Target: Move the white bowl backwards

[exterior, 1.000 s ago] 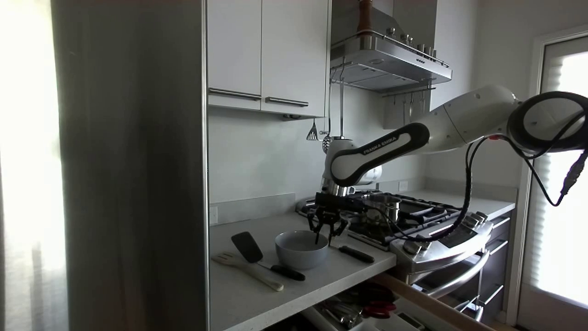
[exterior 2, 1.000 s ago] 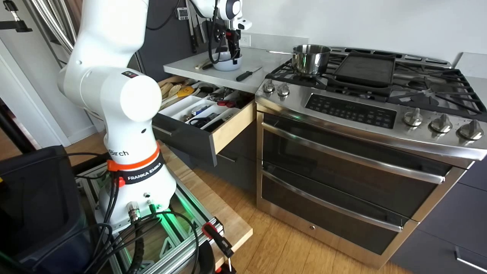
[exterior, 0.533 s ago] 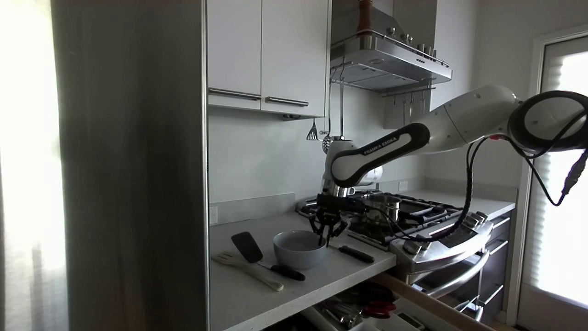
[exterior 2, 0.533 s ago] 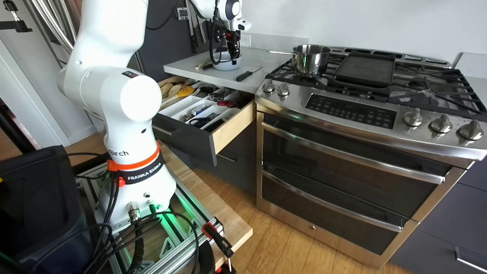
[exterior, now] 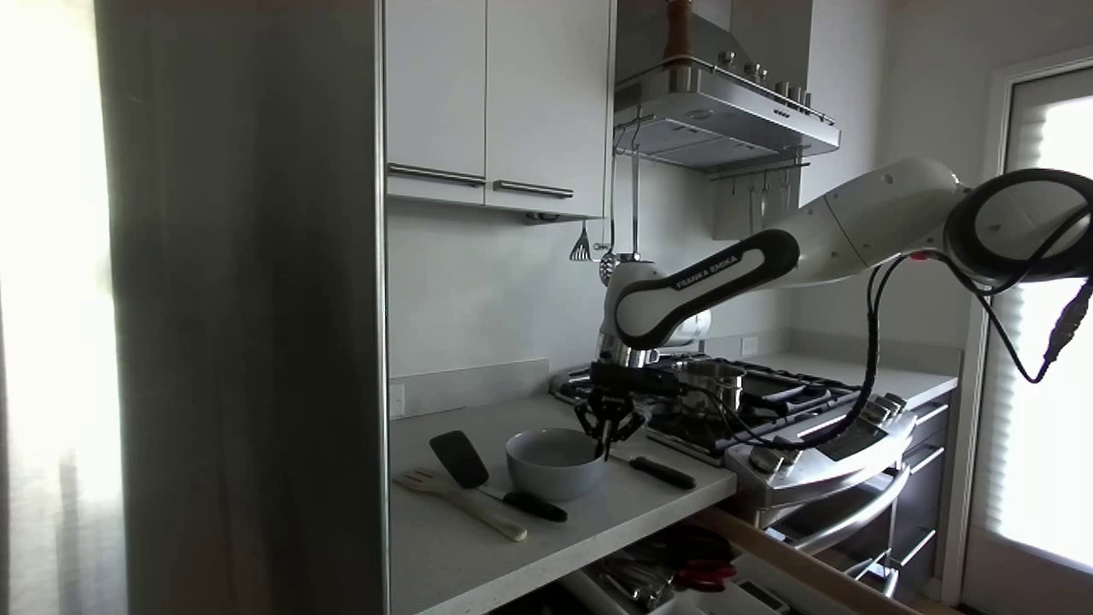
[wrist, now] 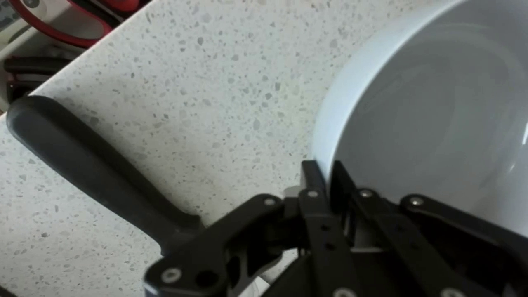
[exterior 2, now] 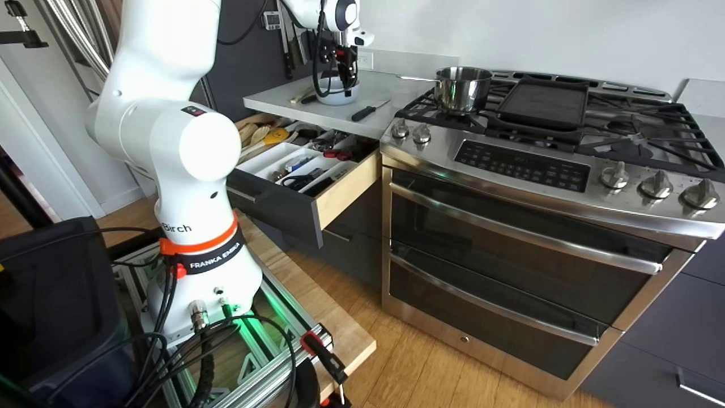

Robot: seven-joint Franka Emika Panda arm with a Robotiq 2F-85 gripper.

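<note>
The white bowl (exterior: 551, 474) stands upright on the counter (exterior: 478, 572), and it also shows in an exterior view (exterior 2: 336, 98), partly behind the gripper and its cable. In the wrist view the bowl (wrist: 429, 107) fills the right side, its inside empty. My gripper (exterior: 605, 451) points down at the bowl's rim on the stove side. In the wrist view the gripper (wrist: 324, 175) has one finger outside the bowl's wall and one inside, closed against the rim. The bowl's base appears to rest on the counter.
A black spatula (exterior: 461, 459) and a wooden slotted turner (exterior: 465, 504) lie beside the bowl. A black-handled knife (exterior: 662, 471) lies on the stove side. An open drawer (exterior 2: 348, 190) juts out below the counter. A steel pot (exterior 2: 461, 90) stands on the stove.
The gripper's fingers have closed together on the bowl's rim. The bowl has shifted slightly away from the stove. The arm has moved only a little.
</note>
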